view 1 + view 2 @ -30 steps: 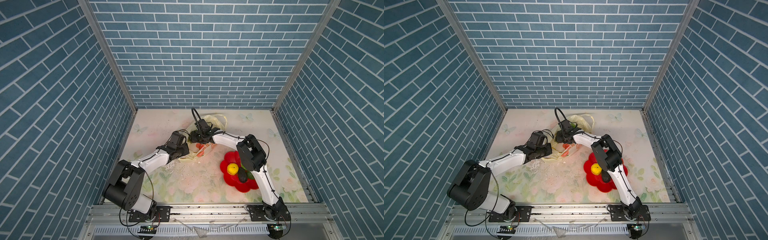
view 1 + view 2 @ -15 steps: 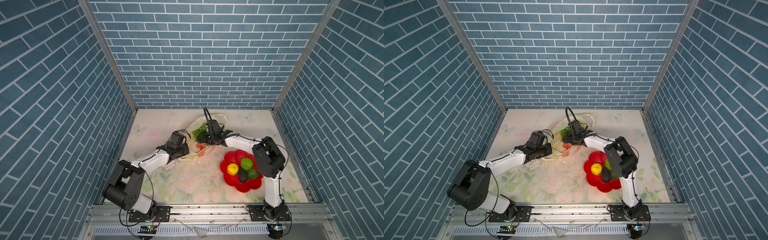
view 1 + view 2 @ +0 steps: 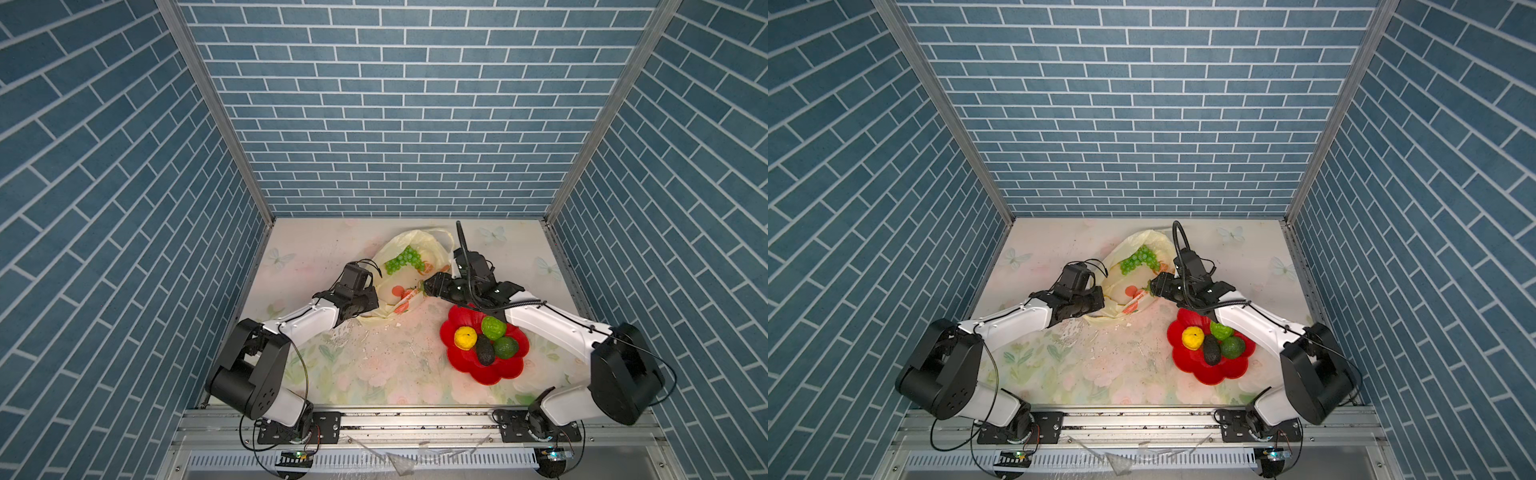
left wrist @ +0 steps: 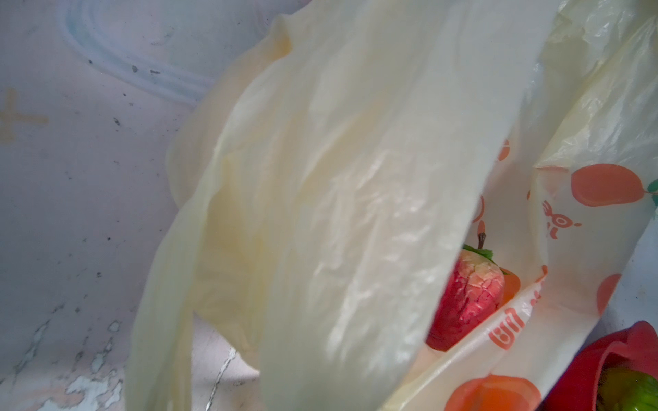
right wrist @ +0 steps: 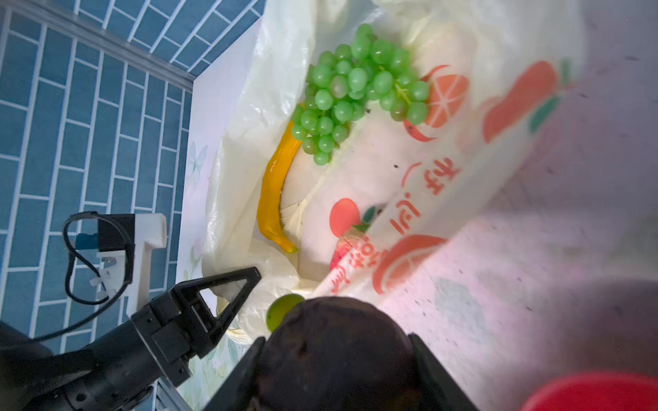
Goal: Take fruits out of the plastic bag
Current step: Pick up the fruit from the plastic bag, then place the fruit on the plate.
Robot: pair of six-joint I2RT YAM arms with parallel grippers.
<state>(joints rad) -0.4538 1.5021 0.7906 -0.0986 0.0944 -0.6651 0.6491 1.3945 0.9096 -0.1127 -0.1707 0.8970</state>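
Note:
The pale-yellow plastic bag (image 3: 415, 245) (image 3: 1144, 243) lies open at mid-table. Inside it are a green grape bunch (image 3: 402, 259) (image 5: 356, 89), a yellow banana (image 5: 274, 188) and a red strawberry (image 4: 466, 295). My left gripper (image 3: 374, 300) (image 3: 1100, 302) is shut on the bag's near-left edge, and film covers most of the left wrist view. My right gripper (image 3: 428, 286) (image 5: 336, 356) is shut on a dark brown avocado-like piece (image 5: 334, 341) just outside the bag's mouth, beside the plate.
A red flower-shaped plate (image 3: 484, 376) (image 3: 1214, 374) sits at the front right. It holds a lemon (image 3: 464, 337), a bumpy green fruit (image 3: 493, 327), a dark avocado (image 3: 485, 350) and another green fruit (image 3: 506, 347). Blue brick walls enclose the table.
My right gripper has drawn back out of the bag toward the plate with the dark piece in it. Its elbow swung right and uncovered the plate. The left arm has not moved.

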